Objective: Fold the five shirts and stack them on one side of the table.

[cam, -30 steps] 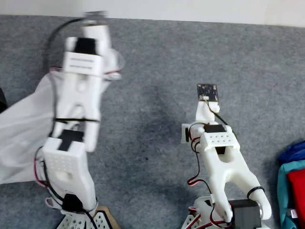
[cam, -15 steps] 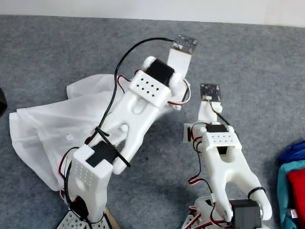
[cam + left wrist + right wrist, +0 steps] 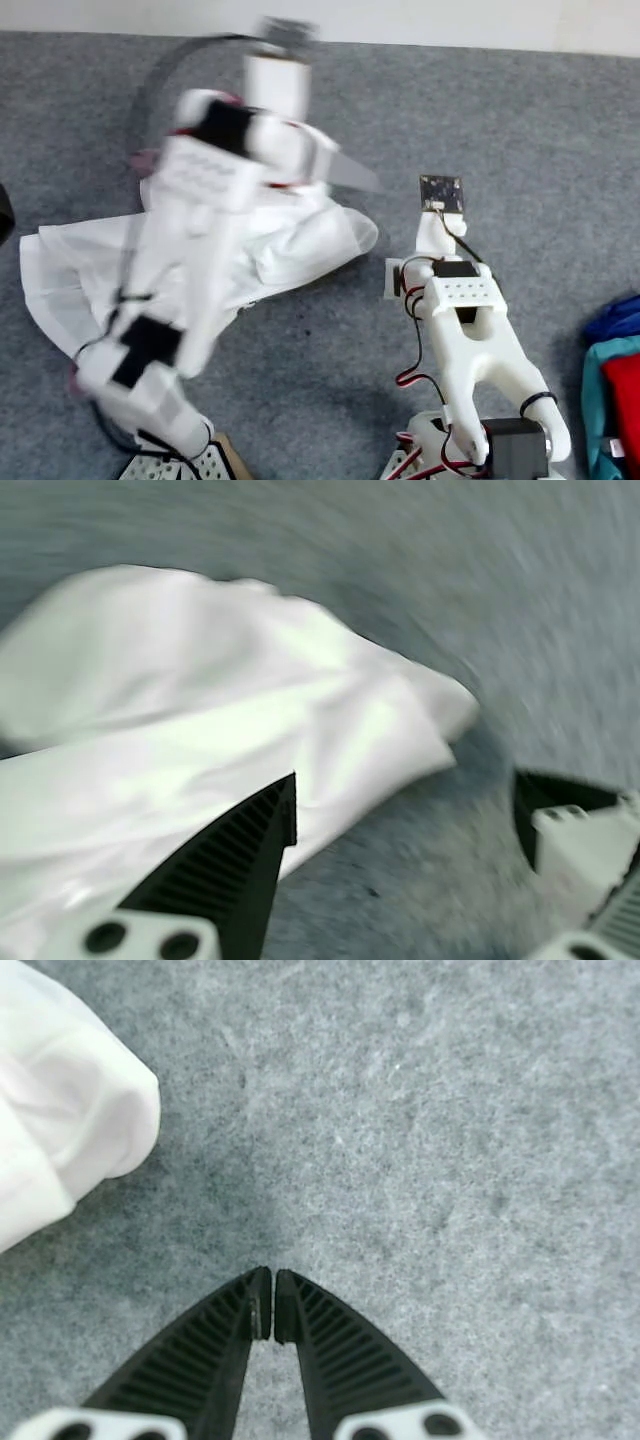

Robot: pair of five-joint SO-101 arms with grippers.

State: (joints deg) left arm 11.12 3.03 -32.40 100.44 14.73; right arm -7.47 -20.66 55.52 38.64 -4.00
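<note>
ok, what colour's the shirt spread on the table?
Plain white shirt, best in the high view.

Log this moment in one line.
left gripper: open over white shirt | right gripper: shut over table | coloured shirts: table edge beside right arm

Rumpled white shirt (image 3: 200,710) on grey table (image 3: 450,570) — left gripper (image 3: 405,800), jaws well apart

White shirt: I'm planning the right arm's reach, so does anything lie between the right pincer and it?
Nothing visible does. In the right wrist view, bare grey table lies between the shut right pincer and the nearest fold of the white shirt, which sits apart from it.
</note>
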